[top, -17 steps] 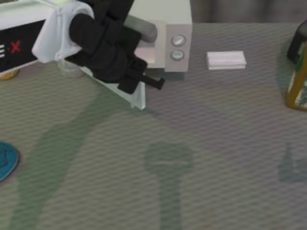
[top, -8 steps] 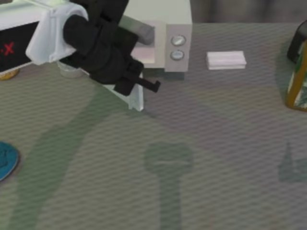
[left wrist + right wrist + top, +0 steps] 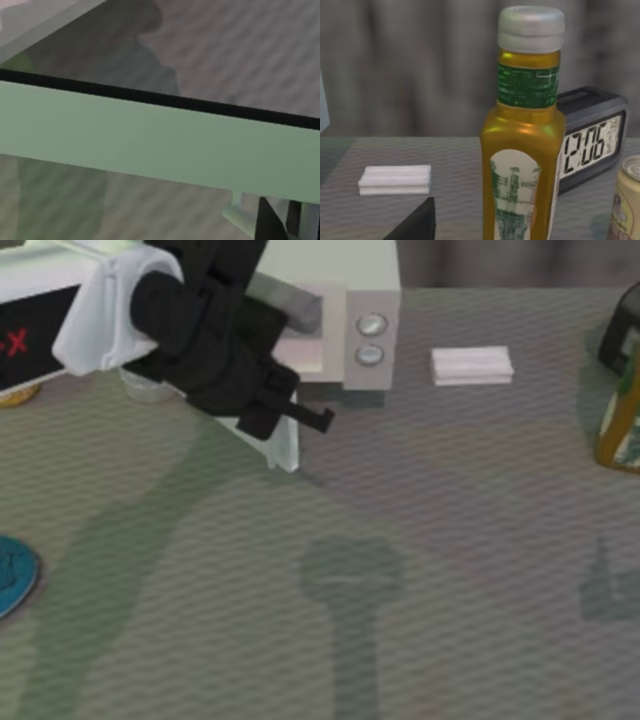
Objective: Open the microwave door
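The microwave (image 3: 345, 280) stands at the back centre, its two silver knobs (image 3: 371, 325) facing the front. The microwave door (image 3: 285, 448) is swung out to the front left, and the cavity (image 3: 305, 350) shows behind it. My left gripper (image 3: 293, 420) sits over the door's free edge, shut on the thin handle. In the left wrist view the door's top edge (image 3: 160, 140) crosses as a pale band, with the handle (image 3: 235, 215) beside a black finger (image 3: 267, 225). My right gripper (image 3: 417, 222) shows only as a dark corner, parked off the table's right.
A small flat white block (image 3: 471, 365) lies right of the microwave. At the right edge stand a yellow oil bottle (image 3: 620, 415), a black clock (image 3: 592, 140) and a can (image 3: 630, 200). A blue plate (image 3: 12, 578) lies at the left edge.
My left gripper has moved slightly left and to the front with the door's free edge, swinging the door a little wider. Over the last half second almost nothing moved.
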{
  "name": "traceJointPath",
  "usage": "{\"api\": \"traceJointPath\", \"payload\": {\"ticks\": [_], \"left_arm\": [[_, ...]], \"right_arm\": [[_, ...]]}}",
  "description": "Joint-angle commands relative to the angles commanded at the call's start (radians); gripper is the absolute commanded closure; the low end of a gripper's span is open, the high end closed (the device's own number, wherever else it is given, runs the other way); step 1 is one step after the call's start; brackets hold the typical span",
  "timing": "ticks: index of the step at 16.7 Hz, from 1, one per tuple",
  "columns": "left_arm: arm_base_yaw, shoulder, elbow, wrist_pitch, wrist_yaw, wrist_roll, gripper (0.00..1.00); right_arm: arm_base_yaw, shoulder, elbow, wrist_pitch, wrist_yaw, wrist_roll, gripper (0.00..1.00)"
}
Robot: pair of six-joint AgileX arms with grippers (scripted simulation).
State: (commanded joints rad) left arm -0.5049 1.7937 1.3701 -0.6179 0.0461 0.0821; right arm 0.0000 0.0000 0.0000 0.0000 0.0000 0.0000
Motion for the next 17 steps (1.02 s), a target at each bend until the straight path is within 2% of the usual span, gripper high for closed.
{"api": "traceJointPath", "payload": {"ticks": [10,13,17], "left_arm": [[0.000,0.000,0.000,0.000,0.000,0.000,1.00],[0.000,-0.005,-0.007,0.001,0.014,0.011,1.00],[0.036,-0.036,-0.049,-0.005,0.059,0.100,1.00]], "right_arm": [[0.000,0.000,0.000,0.000,0.000,0.000,0.00],[0.000,0.000,0.000,0.000,0.000,0.000,0.00],[0.000,0.000,0.000,0.000,0.000,0.000,0.00]]}}
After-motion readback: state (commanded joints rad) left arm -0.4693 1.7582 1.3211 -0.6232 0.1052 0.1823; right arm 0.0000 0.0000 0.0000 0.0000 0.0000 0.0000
